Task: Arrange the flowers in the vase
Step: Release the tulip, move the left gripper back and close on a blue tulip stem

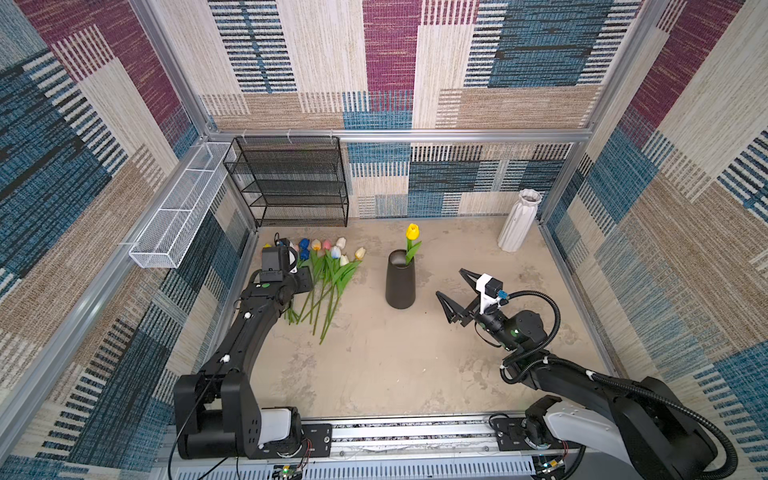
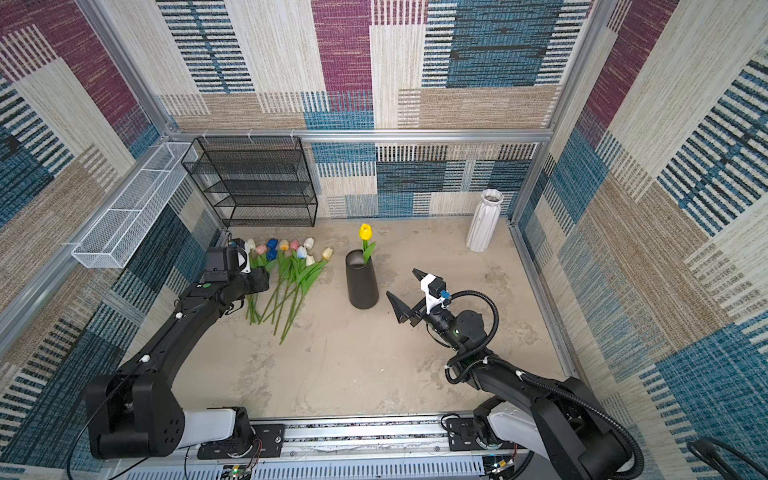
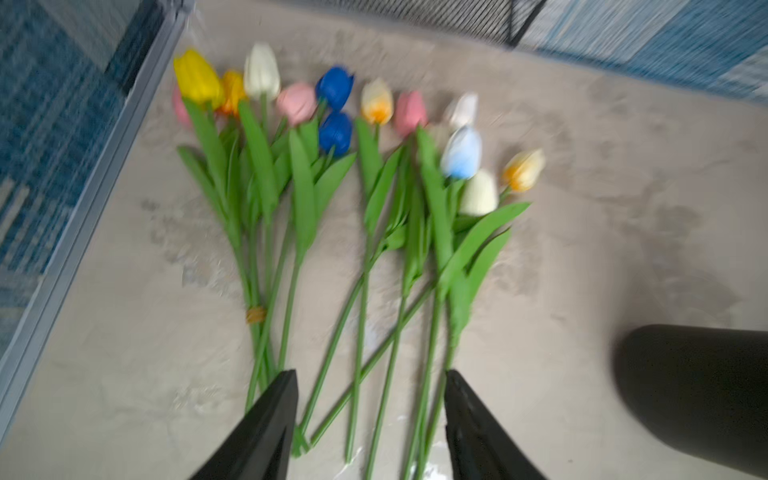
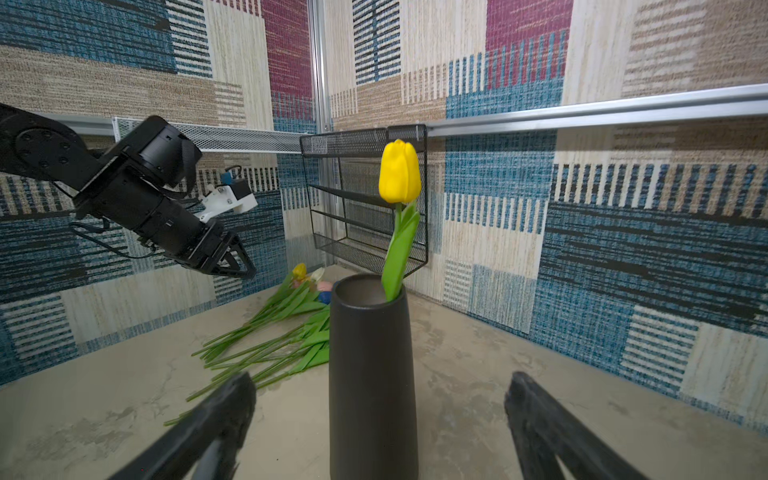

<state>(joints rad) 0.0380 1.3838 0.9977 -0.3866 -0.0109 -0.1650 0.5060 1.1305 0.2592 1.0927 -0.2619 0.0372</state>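
Where the scene is nearest, at the front edge: grey mottled tabletop [image 1: 395, 365], with two black robot arms rising from its near left and near right.
Right gripper [image 1: 449, 282]: near right, just beside the tall dark grey tapered vase [image 1: 400, 286] and pointed at it; jaws spread wide, nothing in them.
Vase position: upright, mid-table.
Flower in vase: one yellow tulip [image 1: 412, 232] with a green leaf, its stem inside and resting at the right side of the mouth.
Left gripper [image 3: 371, 374]: left of the vase, hovering over the stem ends; jaws parted, nothing between them.
Flowers on table: loose artificial tulips [image 1: 328, 270] lying flat left of the vase, stems toward the near side and heads far; yellow, orange, white, pink, blue and cream.
Far right corner: white ribbed ceramic vase [image 1: 519, 220], upright.
Far left: black wire-mesh shelf rack [image 1: 291, 183] against the back wall; white mesh basket [image 1: 174, 216] on the left wall.
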